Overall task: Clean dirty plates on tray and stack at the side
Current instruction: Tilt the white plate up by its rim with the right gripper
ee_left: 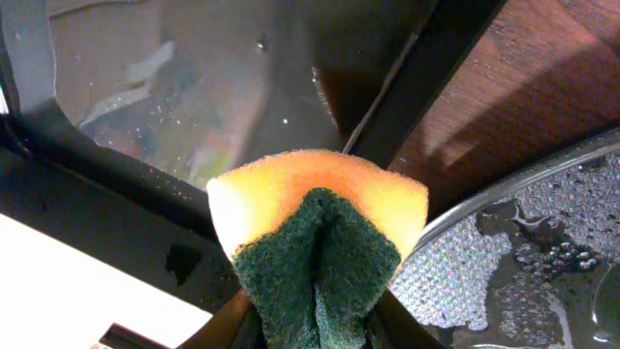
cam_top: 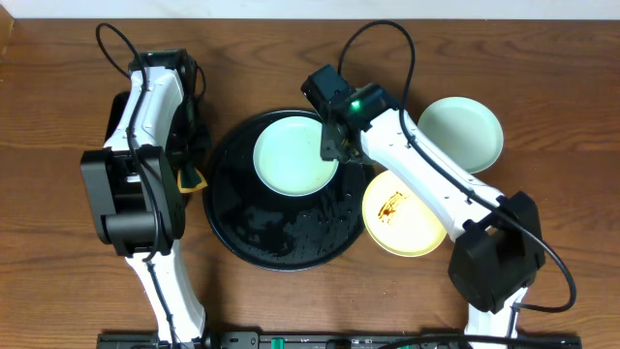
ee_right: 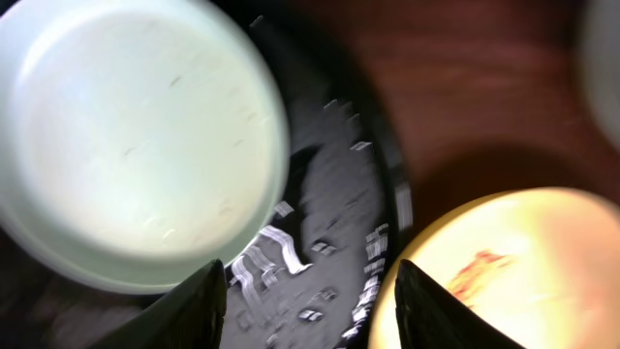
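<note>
Plate cleaning partway done: one smeared plate left, nothing stacked yet.
A mint-green plate [cam_top: 286, 155] that looks clean sits on the far half of the wet black tray [cam_top: 262, 233] at mid-table. A second mint-green plate [cam_top: 463, 131] lies toward the far right corner. The yellow plate [cam_top: 407, 228], just off the tray's right rim, carries a brown smear. The right hand [cam_top: 333, 147] – fingers apart, empty – hovers at the trayed plate's right edge. The left hand [cam_top: 186, 173], clamped on a sponge [ee_left: 320, 223], hangs by the tray's left rim.

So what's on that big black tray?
One pale green plate sits on the tray, amid water droplets. The right gripper covers the plate's right edge from above.
</note>
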`<action>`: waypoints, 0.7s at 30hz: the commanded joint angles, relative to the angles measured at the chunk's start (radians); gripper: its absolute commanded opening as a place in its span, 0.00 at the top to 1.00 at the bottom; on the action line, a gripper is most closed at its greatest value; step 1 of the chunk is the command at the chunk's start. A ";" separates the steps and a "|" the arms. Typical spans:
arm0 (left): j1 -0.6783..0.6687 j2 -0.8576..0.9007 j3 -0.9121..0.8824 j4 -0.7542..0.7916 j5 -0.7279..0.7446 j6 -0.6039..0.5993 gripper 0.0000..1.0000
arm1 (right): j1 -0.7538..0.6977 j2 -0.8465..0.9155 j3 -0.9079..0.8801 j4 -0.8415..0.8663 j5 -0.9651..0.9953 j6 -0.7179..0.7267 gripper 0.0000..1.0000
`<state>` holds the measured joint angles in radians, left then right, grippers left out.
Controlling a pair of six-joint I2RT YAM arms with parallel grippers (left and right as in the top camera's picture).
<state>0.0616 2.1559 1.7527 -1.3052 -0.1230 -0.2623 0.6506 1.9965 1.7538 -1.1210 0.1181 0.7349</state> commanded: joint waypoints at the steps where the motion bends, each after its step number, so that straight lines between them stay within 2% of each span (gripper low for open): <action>1: 0.000 -0.035 0.021 -0.003 -0.023 0.007 0.71 | 0.032 0.019 -0.057 0.042 -0.144 0.011 0.48; 5: 0.000 -0.035 0.021 -0.004 -0.023 0.011 0.69 | 0.063 0.019 -0.155 0.135 -0.153 0.048 0.36; 10: 0.000 -0.035 0.021 -0.003 -0.023 0.019 0.68 | 0.071 0.019 -0.302 0.293 -0.217 0.089 0.41; 18: 0.000 -0.035 0.021 -0.004 -0.023 0.019 0.67 | 0.069 0.019 -0.410 0.425 -0.229 0.112 0.19; 21: 0.000 -0.035 0.021 -0.008 -0.023 0.019 0.67 | 0.071 0.020 -0.434 0.485 -0.223 0.124 0.20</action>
<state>0.0616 2.1544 1.7527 -1.3060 -0.1341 -0.2569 0.7227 2.0056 1.3472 -0.6636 -0.1165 0.8341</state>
